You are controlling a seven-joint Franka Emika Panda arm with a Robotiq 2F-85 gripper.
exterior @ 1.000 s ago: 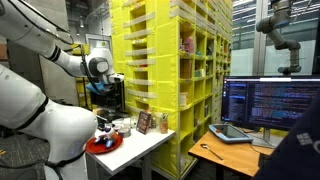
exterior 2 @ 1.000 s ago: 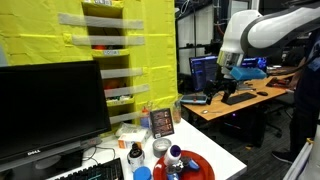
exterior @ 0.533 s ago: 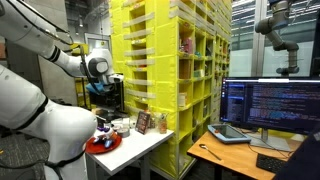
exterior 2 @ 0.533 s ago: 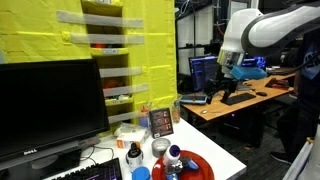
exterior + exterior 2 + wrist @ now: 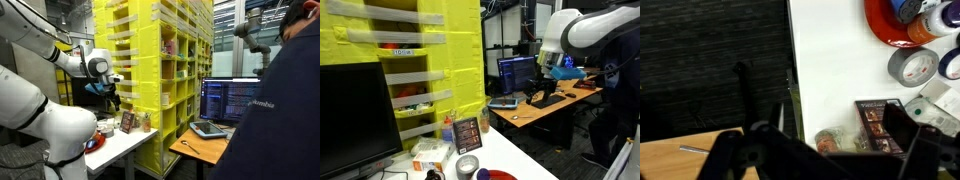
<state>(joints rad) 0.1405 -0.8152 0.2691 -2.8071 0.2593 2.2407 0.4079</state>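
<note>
The yellow shelves (image 5: 165,70) fill the middle of an exterior view. The white arm (image 5: 40,110) is at 9 o'clock and a person's dark back (image 5: 275,110) at 3 o'clock. In an exterior view taken from another spot, the arm (image 5: 590,28) curves in at 2 o'clock above a wooden desk (image 5: 545,105).

The white table (image 5: 835,70) takes the right half of the wrist view, with dark floor (image 5: 710,60) at its 9 o'clock. On the table, the red plate (image 5: 890,25) lies at 1 o'clock. The tape (image 5: 912,67) lies just beside the plate, at its 6 o'clock. The frame (image 5: 880,122) is at 4 o'clock in the wrist view and stands upright in both exterior views. The jar (image 5: 827,142) stands just beside the frame at its 9 o'clock, near the table's edge.

The gripper (image 5: 818,130) is spread wide and holds nothing. It hangs well above the table, touching none of these things. In the wrist view the jar and frame fall inside its span, at 6 o'clock.
</note>
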